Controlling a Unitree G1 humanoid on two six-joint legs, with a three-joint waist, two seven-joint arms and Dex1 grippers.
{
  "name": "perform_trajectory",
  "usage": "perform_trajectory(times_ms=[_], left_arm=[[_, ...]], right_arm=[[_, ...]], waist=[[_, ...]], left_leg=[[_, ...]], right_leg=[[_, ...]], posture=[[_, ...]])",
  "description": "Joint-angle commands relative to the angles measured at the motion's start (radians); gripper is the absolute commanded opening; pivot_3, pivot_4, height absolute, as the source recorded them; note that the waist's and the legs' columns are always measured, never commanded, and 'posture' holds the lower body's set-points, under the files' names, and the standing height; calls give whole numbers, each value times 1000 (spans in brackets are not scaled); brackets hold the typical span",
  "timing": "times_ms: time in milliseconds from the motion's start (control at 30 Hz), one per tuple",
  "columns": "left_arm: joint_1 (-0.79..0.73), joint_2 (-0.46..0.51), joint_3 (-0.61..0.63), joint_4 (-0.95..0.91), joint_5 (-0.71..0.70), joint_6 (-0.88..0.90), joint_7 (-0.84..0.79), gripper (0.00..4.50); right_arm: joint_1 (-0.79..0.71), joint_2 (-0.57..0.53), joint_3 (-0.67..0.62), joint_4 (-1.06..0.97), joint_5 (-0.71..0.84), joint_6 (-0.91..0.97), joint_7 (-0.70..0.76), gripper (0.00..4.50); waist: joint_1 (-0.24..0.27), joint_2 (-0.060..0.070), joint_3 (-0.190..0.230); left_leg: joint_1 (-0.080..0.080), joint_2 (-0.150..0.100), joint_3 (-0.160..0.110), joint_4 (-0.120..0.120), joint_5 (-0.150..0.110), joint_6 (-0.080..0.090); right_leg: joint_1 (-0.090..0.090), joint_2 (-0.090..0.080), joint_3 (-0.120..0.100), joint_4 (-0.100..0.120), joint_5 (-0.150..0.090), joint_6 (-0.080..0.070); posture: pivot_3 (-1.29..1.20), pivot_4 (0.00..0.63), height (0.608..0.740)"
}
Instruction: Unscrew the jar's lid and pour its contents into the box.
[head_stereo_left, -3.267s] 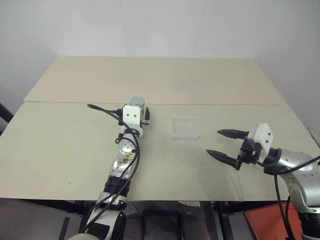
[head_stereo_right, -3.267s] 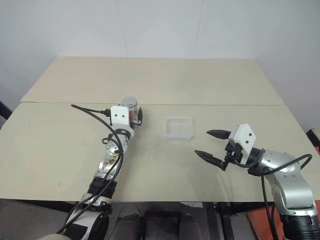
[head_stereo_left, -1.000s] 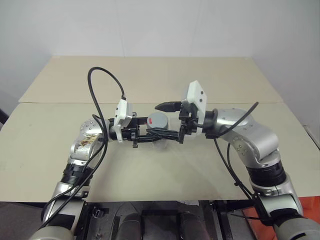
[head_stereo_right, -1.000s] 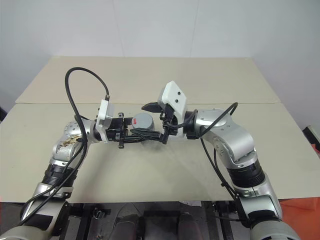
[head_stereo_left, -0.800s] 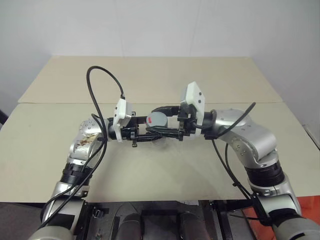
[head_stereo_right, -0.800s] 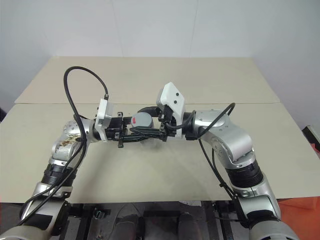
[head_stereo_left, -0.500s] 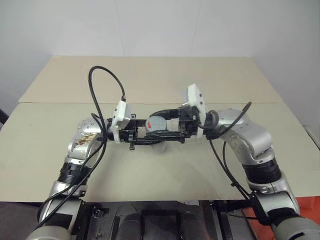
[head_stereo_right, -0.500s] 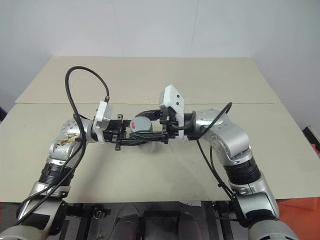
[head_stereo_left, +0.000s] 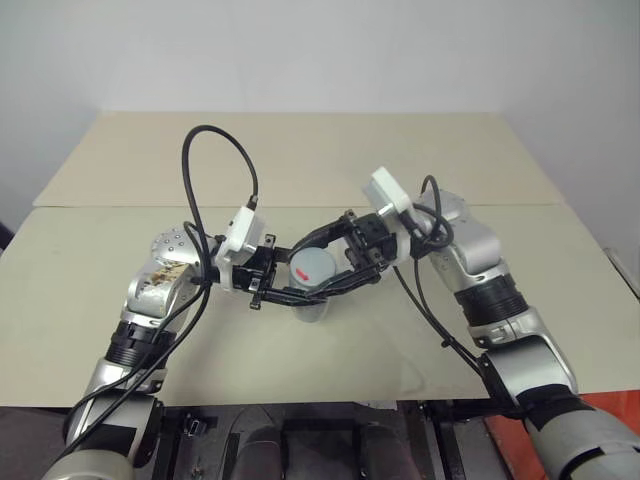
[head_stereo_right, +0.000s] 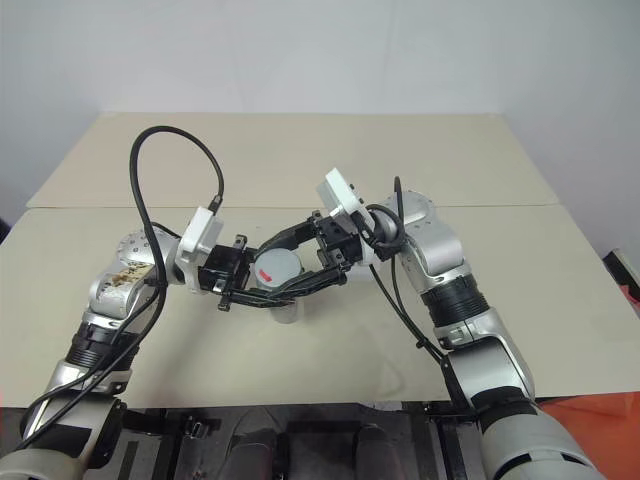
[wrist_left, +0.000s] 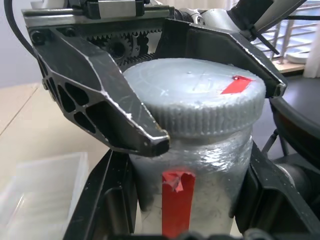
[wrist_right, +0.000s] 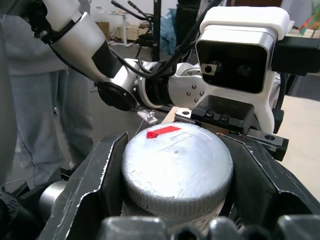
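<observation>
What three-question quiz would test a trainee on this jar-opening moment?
1. Which gripper holds the jar by its body?
2. True or false: the lid already lies on the table.
3. What do the right gripper's fingers close around: (a) the lid, (b) the box, (c) nothing?

Key: 1. the left gripper. 2. False, it sits on the jar. 3. (a).

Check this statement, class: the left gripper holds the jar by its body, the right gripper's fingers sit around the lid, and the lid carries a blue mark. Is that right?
Not quite: the mark on the lid is red, not blue, as the right wrist view shows. The rest stands: the left gripper holds the jar by its body, and the right gripper has its fingers around the lid.
</observation>
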Motion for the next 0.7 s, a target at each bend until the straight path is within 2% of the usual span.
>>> perform_trajectory(times_ms=[33,100,300,433,533,700], left_arm=[[3,-8,17,-47,-40,5,3,2033],[11,0,34,-42,-39,6,16,2033],[24,34,94,43,-5,-23,84,2033],[22,24,111,76,3,-31,127,2033],[21,11,103,69,3,-27,149,2033],[23,-6,87,53,5,-25,167,2033]], right_arm=[[0,-12,-37,-40,-20,-21,-20,3969],[25,-21,-61,-96,-14,-5,-69,4483],[189,-85,-166,-403,25,129,-312,4483],[256,-101,-182,-568,18,237,-481,4483],[253,-83,-148,-632,-12,327,-610,4483],[215,-34,-101,-650,-45,416,-748,4483]], waist=[[3,0,0],[3,0,0],[0,0,0],[-2,0,0],[-3,0,0],[-2,0,0]], left_leg=[[0,0,0,0,0,0],[-1,0,0,1,0,0],[-1,0,-1,0,0,0],[0,0,-1,0,0,0],[0,0,-1,0,0,0],[0,0,-1,0,0,0]], right_leg=[[0,0,0,0,0,0],[0,0,-1,0,0,0],[-1,0,-1,0,0,0],[-1,0,-1,-1,0,0],[-1,0,-1,-1,0,0],[-1,0,0,-1,0,0]], posture=[[0,150,740],[0,150,740],[0,150,740],[0,150,740],[0,150,740],[0,150,740]])
